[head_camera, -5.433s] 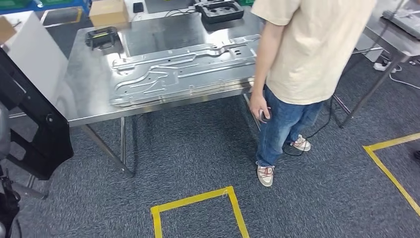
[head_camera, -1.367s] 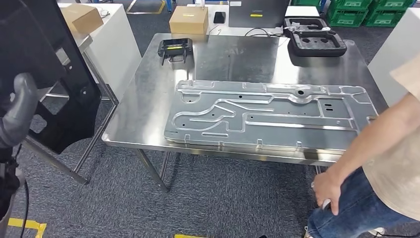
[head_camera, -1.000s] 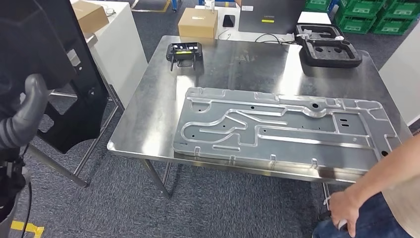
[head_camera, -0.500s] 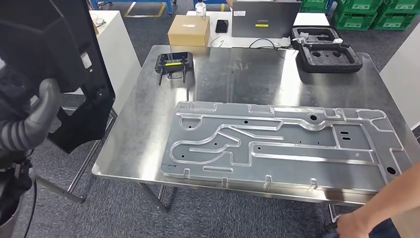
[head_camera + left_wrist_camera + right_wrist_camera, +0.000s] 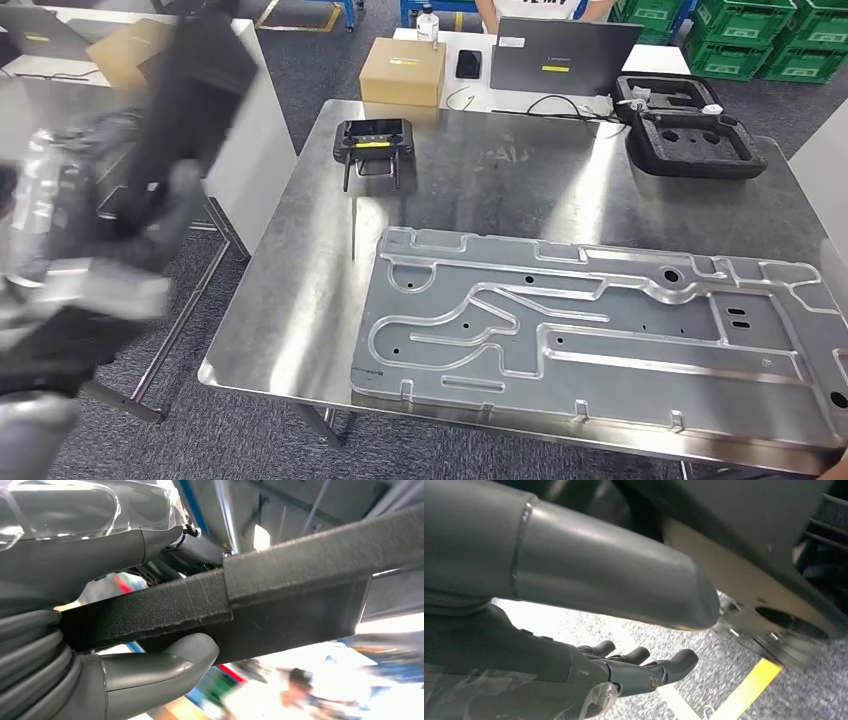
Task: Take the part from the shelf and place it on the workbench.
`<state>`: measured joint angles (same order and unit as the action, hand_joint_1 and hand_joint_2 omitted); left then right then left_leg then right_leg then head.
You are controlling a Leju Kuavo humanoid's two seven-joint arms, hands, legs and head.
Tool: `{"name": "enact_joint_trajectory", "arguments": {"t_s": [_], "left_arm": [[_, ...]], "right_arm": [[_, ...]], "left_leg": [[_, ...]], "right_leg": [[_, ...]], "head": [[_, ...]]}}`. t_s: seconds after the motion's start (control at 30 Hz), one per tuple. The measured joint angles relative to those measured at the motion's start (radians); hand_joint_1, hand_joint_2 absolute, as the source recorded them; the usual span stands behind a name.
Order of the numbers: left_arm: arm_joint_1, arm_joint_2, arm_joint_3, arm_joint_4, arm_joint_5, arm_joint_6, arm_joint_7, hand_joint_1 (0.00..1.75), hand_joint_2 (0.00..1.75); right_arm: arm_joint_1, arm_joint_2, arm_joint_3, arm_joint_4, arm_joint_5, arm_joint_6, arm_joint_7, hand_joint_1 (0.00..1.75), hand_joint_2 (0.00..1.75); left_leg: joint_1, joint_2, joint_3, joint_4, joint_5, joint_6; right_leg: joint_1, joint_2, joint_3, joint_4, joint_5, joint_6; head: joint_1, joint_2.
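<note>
The part is a large flat black panel (image 5: 190, 90), blurred at the left of the head view and held off the floor beside the workbench (image 5: 300, 290). My left hand (image 5: 100, 670) grips its black edge bar (image 5: 300, 580), thumb on one face and fingers on the other; in the head view that hand (image 5: 60, 230) is a grey blur. My right hand (image 5: 599, 590) has its thumb stretched out just below the panel's underside (image 5: 734, 545). Its dark fingers (image 5: 649, 672) are curled apart from the thumb with nothing between them.
A big stamped metal sheet (image 5: 600, 330) covers the bench's near right half. A black remote controller (image 5: 373, 140) and a black foam case (image 5: 695, 135) sit toward the back. Behind are a cardboard box (image 5: 405, 70) and a laptop (image 5: 565, 55). A white cabinet (image 5: 255, 170) stands left of the bench.
The camera has turned and come closer to the bench, and the person's arm has left the picture. The black panel and my left hand have gone blurred and shifted at the left.
</note>
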<state>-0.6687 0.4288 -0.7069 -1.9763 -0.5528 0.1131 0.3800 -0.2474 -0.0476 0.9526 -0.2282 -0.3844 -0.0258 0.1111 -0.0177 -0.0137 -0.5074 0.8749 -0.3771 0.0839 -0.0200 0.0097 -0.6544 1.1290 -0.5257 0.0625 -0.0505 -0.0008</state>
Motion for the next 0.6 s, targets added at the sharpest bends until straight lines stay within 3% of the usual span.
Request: {"name": "enact_joint_trajectory", "arguments": {"t_s": [0.07,0.13,0.27,0.3,0.37,0.43,0.47,0.5,0.57,0.6], "left_arm": [[-0.027,-0.029,-0.05,0.038,-0.14,-0.083,0.053,1.75,1.75],[-0.052,-0.063,-0.097,0.094,-0.232,-0.135,0.072,1.75,1.75],[-0.091,-0.135,-0.178,0.231,-0.329,-0.208,0.06,1.75,1.75],[-0.098,-0.152,-0.195,0.266,-0.338,-0.229,0.058,1.75,1.75],[-0.105,-0.185,-0.228,0.341,-0.352,-0.253,0.053,1.75,1.75],[-0.106,-0.212,-0.256,0.407,-0.359,-0.257,0.051,1.75,1.75],[-0.107,-0.223,-0.266,0.434,-0.36,-0.257,0.051,1.75,1.75],[-0.109,-0.232,-0.274,0.456,-0.361,-0.259,0.051,1.75,1.75],[-0.12,-0.251,-0.288,0.496,-0.366,-0.276,0.05,1.75,1.75],[-0.127,-0.261,-0.295,0.517,-0.37,-0.289,0.049,1.75,1.75]], "right_arm": [[-0.005,0.008,0.004,0.0,0.008,-0.002,-0.002,0.0,0.0],[-0.018,0.019,0.01,0.0,0.02,-0.003,-0.004,0.0,0.0],[-0.052,0.044,0.019,-0.001,0.04,-0.006,0.003,0.0,0.0],[-0.059,0.05,0.022,-0.001,0.044,-0.006,0.005,0.0,0.0],[-0.07,0.06,0.029,-0.001,0.051,-0.006,0.009,0.0,0.0],[-0.075,0.068,0.035,-0.001,0.053,-0.006,0.012,0.0,0.0],[-0.077,0.07,0.038,-0.001,0.053,-0.006,0.013,0.0,0.0],[-0.078,0.072,0.04,-0.001,0.054,-0.006,0.013,0.0,0.0],[-0.08,0.079,0.043,-0.001,0.057,-0.006,0.013,0.0,0.0],[-0.082,0.083,0.046,-0.001,0.061,-0.006,0.013,0.0,0.0]], "left_leg": [[-0.004,-0.002,0.015,0.004,-0.016,-0.006],[-0.009,-0.002,0.018,0.009,-0.029,-0.014],[-0.007,0.001,0.003,0.054,-0.059,-0.034],[-0.003,0.002,-0.021,0.101,-0.081,-0.042],[0.007,0.005,-0.104,0.249,-0.14,-0.058],[0.013,0.006,-0.17,0.345,-0.167,-0.062],[0.013,0.006,-0.176,0.335,-0.152,-0.06],[0.011,0.006,-0.159,0.281,-0.117,-0.053],[0.0,0.01,-0.097,0.119,-0.031,-0.026],[-0.008,0.011,-0.073,0.056,-0.004,-0.016]], "right_leg": [[0.002,0.0,0.036,-0.148,0.114,-0.008],[0.005,0.0,0.054,-0.224,0.173,-0.016],[0.0,0.003,0.059,-0.229,0.182,-0.033],[-0.002,0.004,0.061,-0.229,0.182,-0.035],[-0.002,0.006,0.062,-0.229,0.178,-0.038],[-0.002,0.008,0.063,-0.228,0.175,-0.039],[-0.001,0.009,0.064,-0.228,0.173,-0.038],[0.001,0.009,0.067,-0.229,0.171,-0.038],[0.005,0.01,0.074,-0.229,0.167,-0.037],[0.005,0.009,0.076,-0.231,0.165,-0.034]], "head": [[0.0,0.0],[0.0,0.0],[-0.001,0.0],[-0.001,0.0],[-0.002,0.0],[-0.002,0.0],[-0.002,0.0],[-0.002,0.0],[-0.002,0.0],[-0.002,0.0]]}}
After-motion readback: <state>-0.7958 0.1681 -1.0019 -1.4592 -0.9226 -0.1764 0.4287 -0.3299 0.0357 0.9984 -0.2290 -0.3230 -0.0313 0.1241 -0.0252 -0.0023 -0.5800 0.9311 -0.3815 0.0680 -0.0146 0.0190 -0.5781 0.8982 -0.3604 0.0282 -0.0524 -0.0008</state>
